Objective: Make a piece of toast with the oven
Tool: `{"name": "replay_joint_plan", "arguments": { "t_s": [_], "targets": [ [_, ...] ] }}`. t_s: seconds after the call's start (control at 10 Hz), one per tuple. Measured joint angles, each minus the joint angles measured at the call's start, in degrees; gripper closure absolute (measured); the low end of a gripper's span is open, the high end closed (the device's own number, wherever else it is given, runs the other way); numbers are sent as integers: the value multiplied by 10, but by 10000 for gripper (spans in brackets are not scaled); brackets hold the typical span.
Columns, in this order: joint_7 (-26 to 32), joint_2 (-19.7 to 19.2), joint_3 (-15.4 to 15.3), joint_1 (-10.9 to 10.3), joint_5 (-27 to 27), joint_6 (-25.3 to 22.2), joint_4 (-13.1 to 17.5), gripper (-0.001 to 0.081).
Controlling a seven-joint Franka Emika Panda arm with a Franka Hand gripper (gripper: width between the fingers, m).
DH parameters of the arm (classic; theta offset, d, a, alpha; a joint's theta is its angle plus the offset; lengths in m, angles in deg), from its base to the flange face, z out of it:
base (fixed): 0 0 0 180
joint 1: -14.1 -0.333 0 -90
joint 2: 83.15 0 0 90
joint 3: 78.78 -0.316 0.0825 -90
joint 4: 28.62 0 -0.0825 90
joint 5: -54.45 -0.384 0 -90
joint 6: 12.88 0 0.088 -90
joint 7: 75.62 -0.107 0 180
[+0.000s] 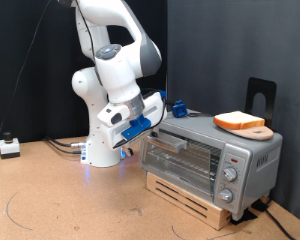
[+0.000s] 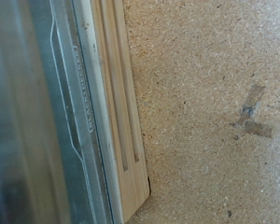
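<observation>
The piece of toast (image 1: pixel 239 121) lies on a round light-wood board (image 1: pixel 252 131) on the roof of the oven (image 1: pixel 212 155), towards the roof's far right corner as the exterior view shows it. It sits flat, pale face up and crust showing at the side, untouched and well apart from the arm. Parked up there it is out of the way of the door, which is probably why it waits on the roof and not in front of the oven.

The oven stands on a low slatted wooden stand (image 1: pixel 190 195) near the exterior view's right edge of the tabletop (image 1: pixel 60 200). Its glass door (image 1: pixel 183 160) looks shut, with the bar handle across the upper front and the knobs (image 1: pixel 229 176) down the right side. A dark upright bracket (image 1: pixel 262 98) stands behind the oven.

The arm (image 1: pixel 115 60) rises from its base towards the back of the tabletop and bends over and down, so the gripper (image 1: pixel 160 108) hangs just beside the oven's upper left front corner, near the handle. I cannot tell whether its fingers are wide or narrow; nothing shows between them. The wrist view shows no fingers, only the oven's metal front edge (image 2: pixel 70 112), the stand's pale wooden slats (image 2: pixel 121 103) and bare speckled tabletop beside them.
</observation>
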State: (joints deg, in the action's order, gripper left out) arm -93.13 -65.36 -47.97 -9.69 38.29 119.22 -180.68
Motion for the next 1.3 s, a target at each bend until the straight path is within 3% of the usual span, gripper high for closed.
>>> {"name": "replay_joint_plan", "arguments": {
  "t_s": [0.4,0.9,1.3],
  "targets": [
    [6,-29,1,0,-8,7,17,-4],
    [7,-90,5,9,2,69,20,-4],
    [48,-137,16,13,-20,85,36,-4]
  ]
}}
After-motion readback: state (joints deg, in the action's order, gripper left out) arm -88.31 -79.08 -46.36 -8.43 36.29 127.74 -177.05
